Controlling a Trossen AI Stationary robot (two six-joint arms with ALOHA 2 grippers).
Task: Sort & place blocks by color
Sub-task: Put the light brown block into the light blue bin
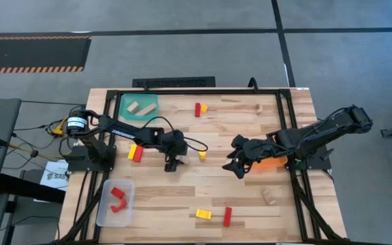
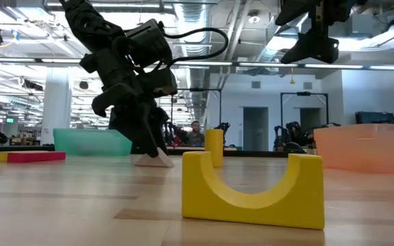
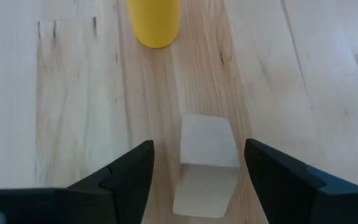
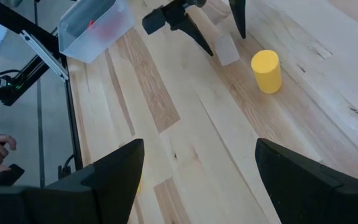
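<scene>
The sort looks to be partly done, by my judgement. The clear tray [image 1: 103, 211] at the table's near left corner holds 2 red blocks [image 1: 118, 199], and the teal tray [image 1: 124, 102] at the far left holds 2 pale wooden blocks [image 1: 140, 107]. The orange tray [image 1: 275, 162] sits under the right arm, and its contents cannot be made out.

Much is left loose on the tabletop: a red and yellow pair [image 1: 135, 152] beside the left arm, a red and yellow pair [image 1: 200, 109] at the far middle, a yellow arch block [image 1: 203, 214] with a red brick [image 1: 227, 216] near the front edge, a yellow cylinder [image 1: 202, 156] at the centre, and 2 pale pieces [image 1: 269, 197] on the right side (these nearly vanish against the wood).

The left gripper [image 1: 172, 163] is down at the tabletop with its fingers released and spread to either side of a pale wooden block [image 3: 206, 165], not yet pinching it. That block is a plain, unpainted wedge-like piece with a sloped face, lying flat just beside the yellow cylinder. It probably belongs in the teal tray.

The right gripper [image 1: 237, 165] hangs above the table centre, fingers spread wide and holding nothing.
</scene>
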